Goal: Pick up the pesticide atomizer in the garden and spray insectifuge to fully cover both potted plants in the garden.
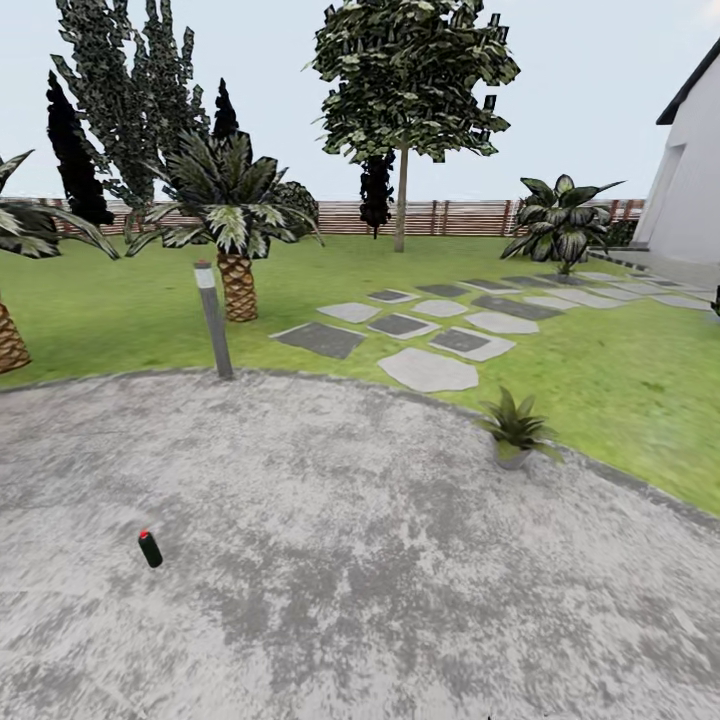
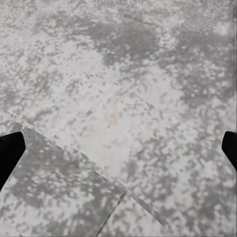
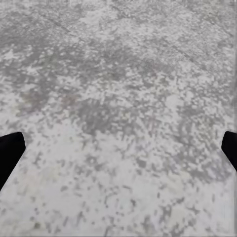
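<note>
The pesticide atomizer [image 1: 150,549] shows as a small slim dark bottle with a red tip, tilted on the grey paved patio [image 1: 330,560] at the near left. One potted plant [image 1: 515,433], a low green rosette in a grey pot, stands at the patio's right rim by the lawn. The second potted plant is out of view. My left gripper [image 2: 118,148] is open over bare paving, its black fingertips [image 2: 10,153] far apart. My right gripper [image 3: 118,150] is open too, with only paving between its fingertips [image 3: 10,153].
A short grey lamp post [image 1: 213,320] stands at the patio's far edge. Behind it rises a scaly-trunked palm [image 1: 237,260], with another palm [image 1: 12,335] at the left. Stepping stones [image 1: 430,335] cross the lawn toward a broad-leaved bush [image 1: 560,225], a white house wall [image 1: 690,190] and a brown fence [image 1: 440,217].
</note>
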Robot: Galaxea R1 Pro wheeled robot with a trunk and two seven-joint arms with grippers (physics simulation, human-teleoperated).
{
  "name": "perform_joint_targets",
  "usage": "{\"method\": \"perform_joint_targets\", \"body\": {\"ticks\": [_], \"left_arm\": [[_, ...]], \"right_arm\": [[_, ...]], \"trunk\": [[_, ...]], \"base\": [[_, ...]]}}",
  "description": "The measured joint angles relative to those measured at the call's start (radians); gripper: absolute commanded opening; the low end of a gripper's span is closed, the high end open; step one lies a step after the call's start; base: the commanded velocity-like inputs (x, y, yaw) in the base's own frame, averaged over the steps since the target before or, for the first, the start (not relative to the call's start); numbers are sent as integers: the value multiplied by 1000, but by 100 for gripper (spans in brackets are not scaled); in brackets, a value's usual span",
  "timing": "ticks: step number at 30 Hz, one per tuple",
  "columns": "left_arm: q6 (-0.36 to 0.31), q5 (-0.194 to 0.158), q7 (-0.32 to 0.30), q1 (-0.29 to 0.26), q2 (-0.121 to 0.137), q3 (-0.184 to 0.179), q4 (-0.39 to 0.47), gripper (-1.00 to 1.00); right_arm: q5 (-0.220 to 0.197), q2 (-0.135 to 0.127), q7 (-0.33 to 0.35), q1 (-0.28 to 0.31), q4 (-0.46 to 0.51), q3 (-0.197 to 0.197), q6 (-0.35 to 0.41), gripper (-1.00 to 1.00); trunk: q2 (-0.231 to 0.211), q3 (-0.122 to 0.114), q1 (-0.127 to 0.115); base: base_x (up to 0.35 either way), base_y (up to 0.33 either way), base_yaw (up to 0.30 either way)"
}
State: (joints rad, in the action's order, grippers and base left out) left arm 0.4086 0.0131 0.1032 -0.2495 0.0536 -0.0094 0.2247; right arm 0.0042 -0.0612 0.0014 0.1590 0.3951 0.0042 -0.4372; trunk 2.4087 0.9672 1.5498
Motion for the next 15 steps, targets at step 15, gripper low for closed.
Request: {"method": "perform_joint_targets", "body": {"ticks": [15], "left_arm": [[1,0,0,0,0,0,0,100]], "right_arm": [[0,0,0,0,-29,0,-2,100]], "trunk": [[0,0,0]], "base": [[291,-171,0]]}}
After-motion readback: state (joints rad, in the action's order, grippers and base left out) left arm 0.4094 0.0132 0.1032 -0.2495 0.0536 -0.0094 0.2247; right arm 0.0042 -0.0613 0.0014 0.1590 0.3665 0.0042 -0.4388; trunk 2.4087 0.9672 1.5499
